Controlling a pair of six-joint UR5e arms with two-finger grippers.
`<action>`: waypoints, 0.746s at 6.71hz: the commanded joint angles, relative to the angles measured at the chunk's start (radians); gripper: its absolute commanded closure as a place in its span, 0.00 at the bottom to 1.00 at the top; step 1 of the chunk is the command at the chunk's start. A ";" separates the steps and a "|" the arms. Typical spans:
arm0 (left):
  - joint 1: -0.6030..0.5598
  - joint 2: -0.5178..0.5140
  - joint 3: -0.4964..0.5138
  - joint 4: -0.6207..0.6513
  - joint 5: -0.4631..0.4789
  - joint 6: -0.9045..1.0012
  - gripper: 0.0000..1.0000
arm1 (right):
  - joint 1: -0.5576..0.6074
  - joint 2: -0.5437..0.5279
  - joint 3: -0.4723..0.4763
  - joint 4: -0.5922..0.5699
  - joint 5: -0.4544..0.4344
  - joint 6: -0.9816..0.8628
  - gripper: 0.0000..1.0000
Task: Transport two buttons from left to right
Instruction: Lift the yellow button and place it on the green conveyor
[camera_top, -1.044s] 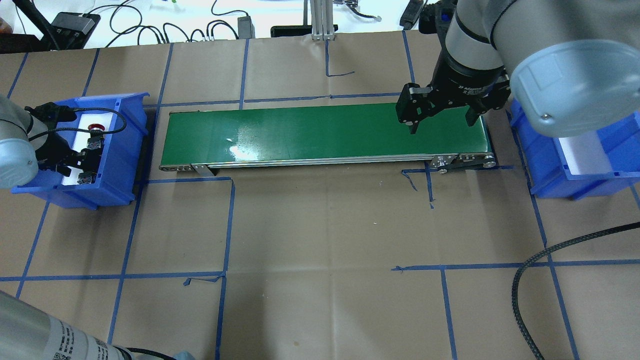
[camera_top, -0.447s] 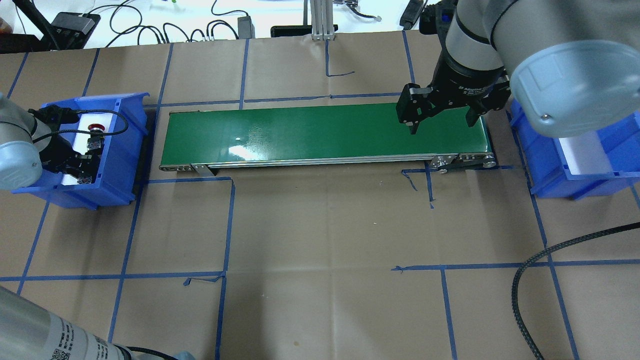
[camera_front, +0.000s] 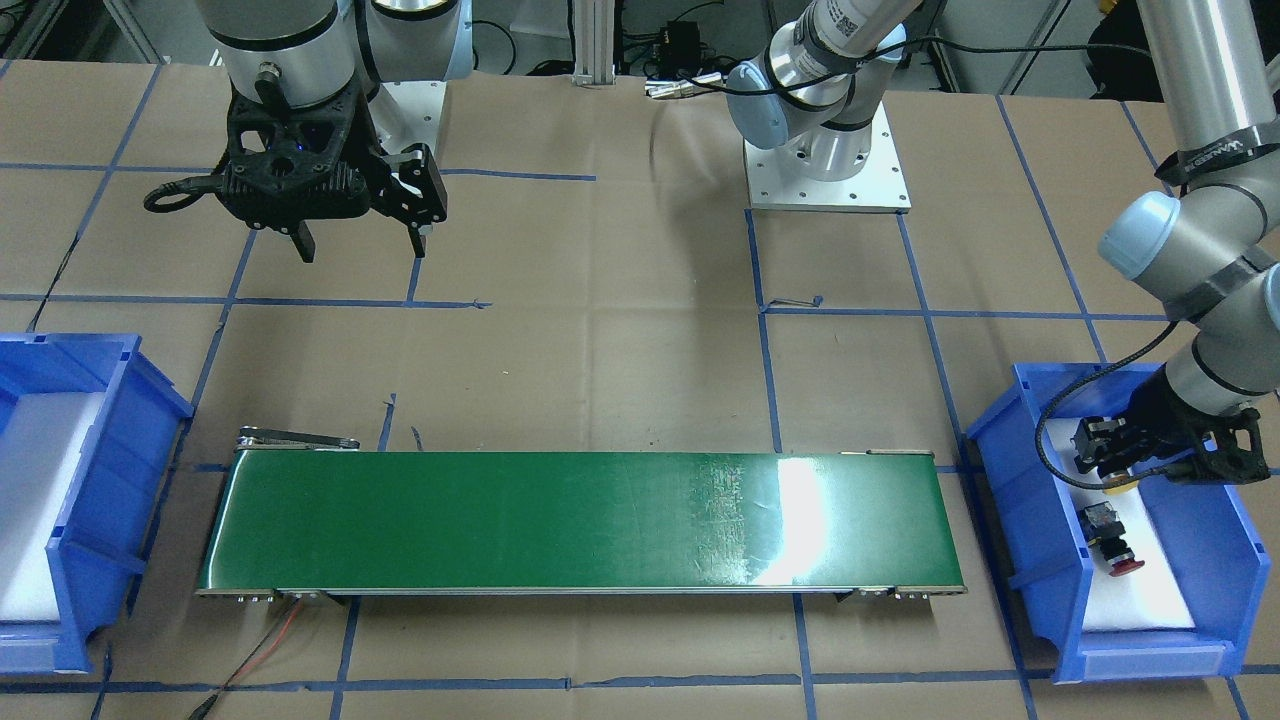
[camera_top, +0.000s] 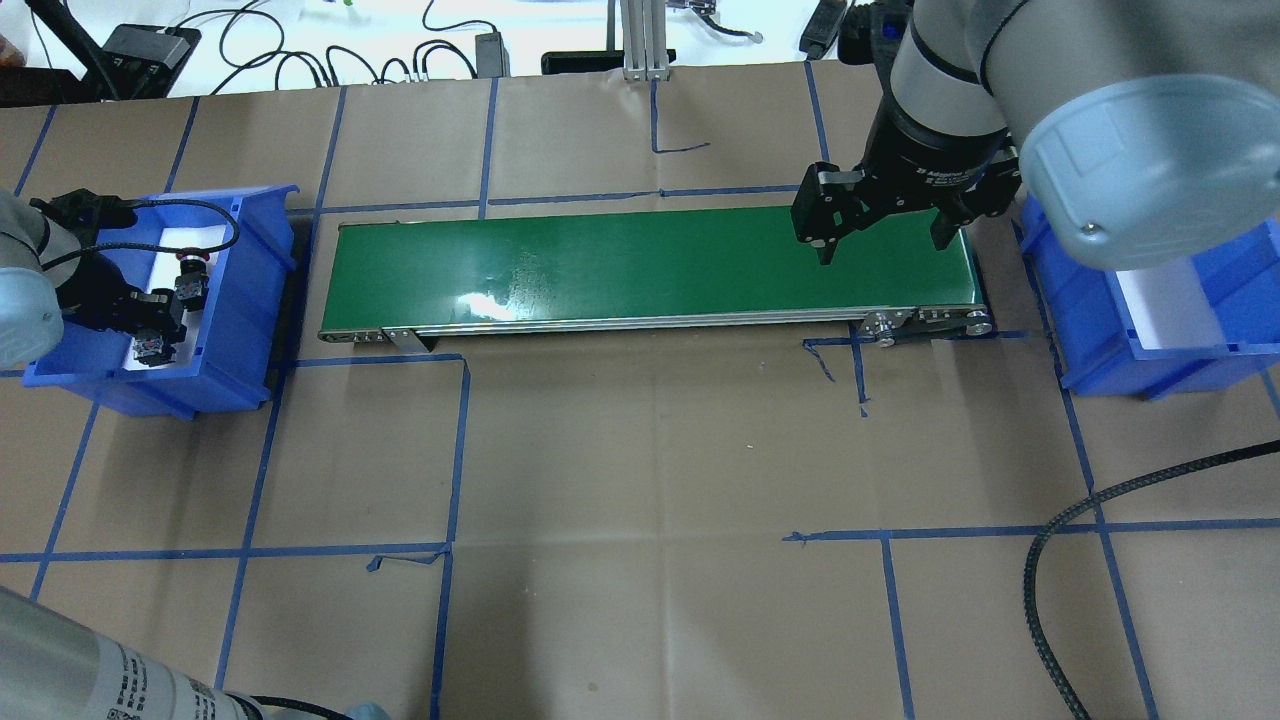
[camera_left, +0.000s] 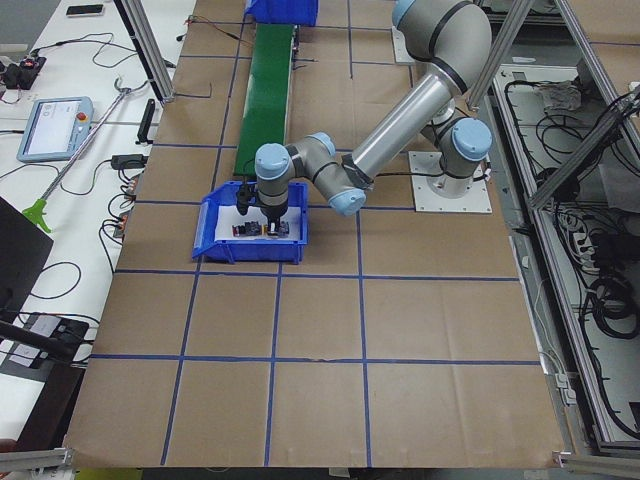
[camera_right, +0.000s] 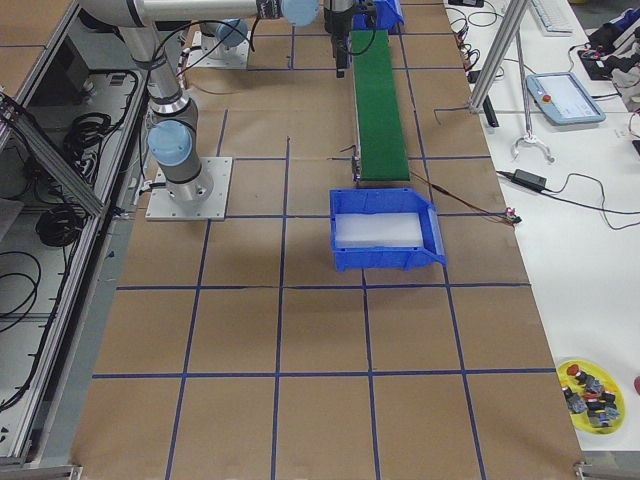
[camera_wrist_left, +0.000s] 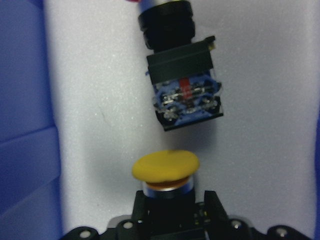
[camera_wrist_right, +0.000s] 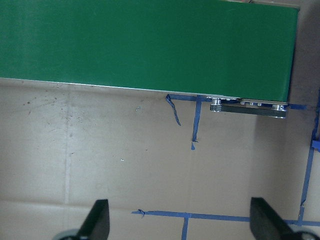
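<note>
My left gripper is down in the left blue bin, shut on the body of the yellow button. The fingers flank its collar just below the cap. The red button lies on its side on the white foam just beyond it, apart from it. In the front view the yellow cap shows under the gripper, and the red button lies beside it. My right gripper is open and empty, hovering over the table beside the right end of the green conveyor belt.
The right blue bin with white foam stands past the belt's right end. A black cable lies at the near right. A yellow dish with several parts sits far off in the exterior right view.
My left gripper has shifted slightly inside the bin and has just closed on the yellow button. The red button and my right arm have stayed put.
</note>
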 joint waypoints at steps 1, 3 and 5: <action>0.005 0.078 0.095 -0.177 0.003 0.008 0.93 | 0.001 -0.001 -0.002 -0.005 0.000 0.000 0.00; -0.001 0.119 0.258 -0.436 0.011 0.008 0.93 | -0.002 -0.002 0.002 -0.005 -0.002 -0.007 0.00; -0.035 0.100 0.333 -0.538 0.003 0.000 0.93 | -0.002 -0.002 0.004 -0.005 0.000 -0.009 0.00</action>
